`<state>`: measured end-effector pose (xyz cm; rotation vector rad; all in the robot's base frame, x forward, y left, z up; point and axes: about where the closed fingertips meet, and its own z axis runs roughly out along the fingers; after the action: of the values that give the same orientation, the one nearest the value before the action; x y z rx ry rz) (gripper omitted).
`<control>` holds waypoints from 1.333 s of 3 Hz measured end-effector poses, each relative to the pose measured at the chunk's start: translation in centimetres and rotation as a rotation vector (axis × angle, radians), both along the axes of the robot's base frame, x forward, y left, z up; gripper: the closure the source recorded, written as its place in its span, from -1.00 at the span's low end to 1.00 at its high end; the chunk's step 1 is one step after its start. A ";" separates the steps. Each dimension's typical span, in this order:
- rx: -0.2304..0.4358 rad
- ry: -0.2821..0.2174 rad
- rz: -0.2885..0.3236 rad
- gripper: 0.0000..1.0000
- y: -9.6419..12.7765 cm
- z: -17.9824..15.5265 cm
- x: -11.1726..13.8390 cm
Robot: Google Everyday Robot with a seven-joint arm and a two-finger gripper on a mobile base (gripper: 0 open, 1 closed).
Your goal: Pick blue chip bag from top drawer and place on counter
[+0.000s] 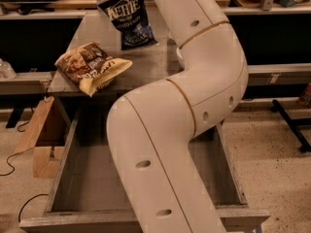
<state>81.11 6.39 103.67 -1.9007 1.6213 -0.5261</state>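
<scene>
From the 1 camera view I have, the arm (pixel 194 106) fills the middle. It rises from the bottom edge, bends over the top drawer (pixel 73 221) and runs up and out past the top edge. The tool is mostly beyond that edge, so I cannot tell whether it is wide or narrow, but it has been holding the blue chip bag.

The blue chip bag (pixel 130 21) is at the far end of the table (pixel 97 33), just left of the arm. It stands upright with its white lettering facing me. Its top reaches the upper edge of the view and its lower edge meets the grey surface. It does not rest there on its own: the tool has been holding it up.

A brown-and-yellow snack bag (pixel 90 68) lies flat near the table's front left corner, well apart from the blue one. Below the table, the top drawer is pulled out towards me. A piece of cardboard (pixel 36 135) leans at the drawer's left side.
</scene>
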 end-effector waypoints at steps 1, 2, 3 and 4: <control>0.000 0.000 0.002 -0.26 0.2 -0.3 0.2; 0.000 0.000 0.003 -0.72 0.4 -0.6 0.5; -0.001 0.001 0.005 -1.00 0.5 -0.9 0.7; -0.001 0.001 0.005 -1.00 0.6 -0.9 0.7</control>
<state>81.78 6.94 102.73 -1.9053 1.6171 -0.5237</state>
